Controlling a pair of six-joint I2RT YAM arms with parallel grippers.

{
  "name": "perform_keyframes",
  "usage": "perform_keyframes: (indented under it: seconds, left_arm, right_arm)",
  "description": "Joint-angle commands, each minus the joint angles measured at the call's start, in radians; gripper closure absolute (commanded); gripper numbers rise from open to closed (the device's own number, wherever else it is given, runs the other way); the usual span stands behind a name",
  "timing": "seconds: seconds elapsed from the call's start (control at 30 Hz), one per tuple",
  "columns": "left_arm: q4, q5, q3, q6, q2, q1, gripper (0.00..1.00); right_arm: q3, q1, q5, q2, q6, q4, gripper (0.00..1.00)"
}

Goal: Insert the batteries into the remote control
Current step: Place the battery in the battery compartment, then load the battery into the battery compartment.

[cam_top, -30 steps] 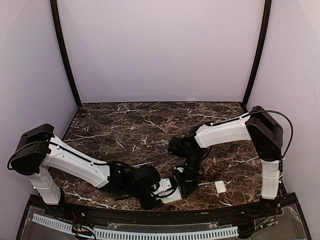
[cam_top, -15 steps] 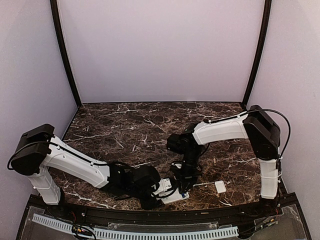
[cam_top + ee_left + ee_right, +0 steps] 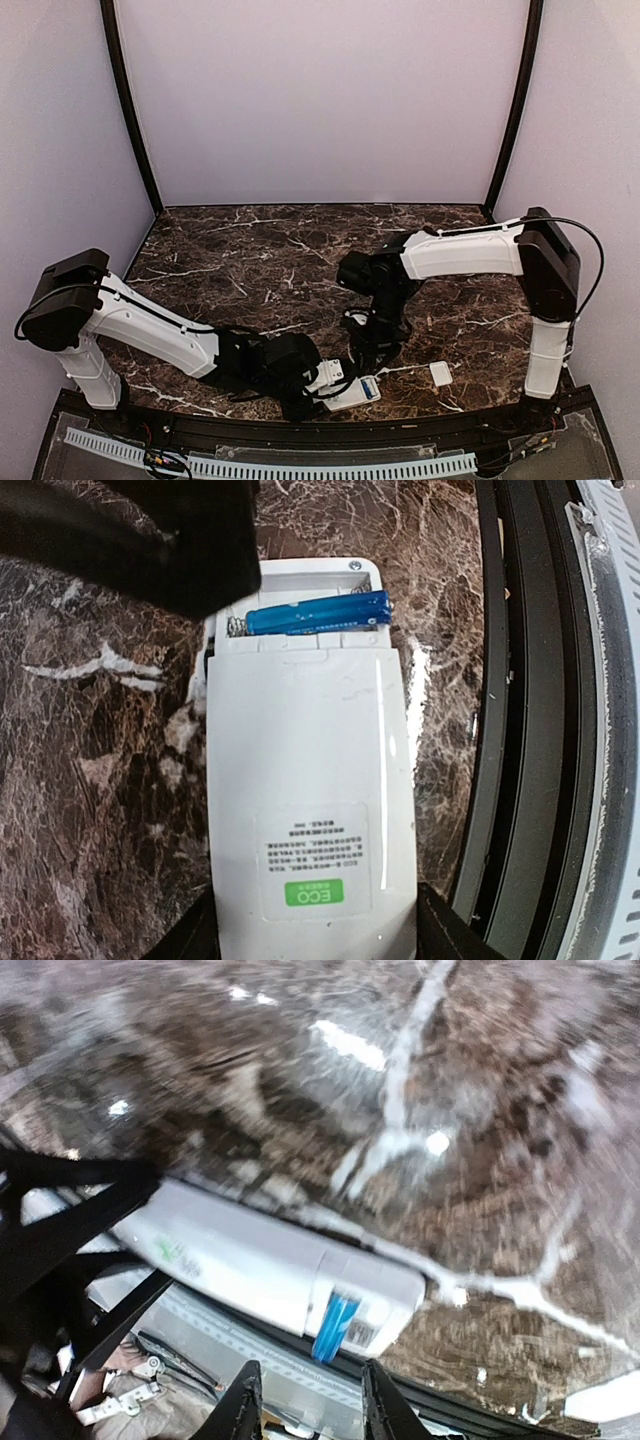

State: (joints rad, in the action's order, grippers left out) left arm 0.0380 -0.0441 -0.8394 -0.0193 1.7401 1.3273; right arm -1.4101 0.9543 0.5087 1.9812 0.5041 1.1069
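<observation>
The remote control (image 3: 310,800) lies back up near the table's front edge, green label toward the camera, with my left gripper (image 3: 315,935) shut on its sides. At its far end the battery compartment is uncovered, and one blue battery (image 3: 318,613) lies across it. The top view shows the remote control (image 3: 345,395) and the battery (image 3: 369,388) just right of my left gripper (image 3: 318,385). My right gripper (image 3: 366,352) hangs above that end. In its own blurred view the right gripper (image 3: 310,1405) stands open and empty above the battery (image 3: 337,1325) and the remote control (image 3: 250,1260).
A small white cover piece (image 3: 440,374) lies on the marble to the right of the remote. The table's black front rim (image 3: 510,730) runs close along the remote's side. The right arm (image 3: 460,252) reaches in from the right.
My right gripper has lifted off the remote's end and drawn back, its jaws spreading. The blue battery now shows in the compartment. The left arm has stayed still.
</observation>
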Motion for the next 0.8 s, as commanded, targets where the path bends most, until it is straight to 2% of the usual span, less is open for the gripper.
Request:
perform_keyframes:
  seconds: [0.0,0.13,0.27,0.37,0.53,0.67,0.77]
  left_arm:
    - [-0.082,-0.074,0.054,0.001,0.023,0.015,0.63]
    - [-0.098,-0.089,0.06,0.027,0.014,0.015,0.54]
    - [-0.109,-0.096,0.054,0.054,0.014,0.014,0.44]
    - [-0.116,-0.1,0.05,0.064,0.017,0.013,0.36]
    - [-0.138,-0.119,0.029,0.071,0.034,0.005,0.33]
    - [-0.122,-0.112,0.034,0.075,0.032,-0.001,0.29]
    - [-0.101,-0.108,0.04,0.07,0.033,-0.006,0.27]
  right_arm:
    - [0.059,-0.003,-0.006,-0.155,-0.008,-0.039,0.68]
    - [0.163,-0.002,-0.01,-0.315,-0.053,-0.199,0.68]
    - [0.305,-0.002,-0.043,-0.484,-0.157,-0.427,0.63]
    - [0.405,0.0,-0.023,-0.611,-0.338,-0.574,0.6]
    - [0.565,0.002,0.069,-0.798,-0.764,-0.722,0.53]
    - [0.666,0.018,0.102,-0.857,-1.037,-0.761,0.53]
    - [0.699,0.031,0.093,-0.84,-1.14,-0.75,0.54]
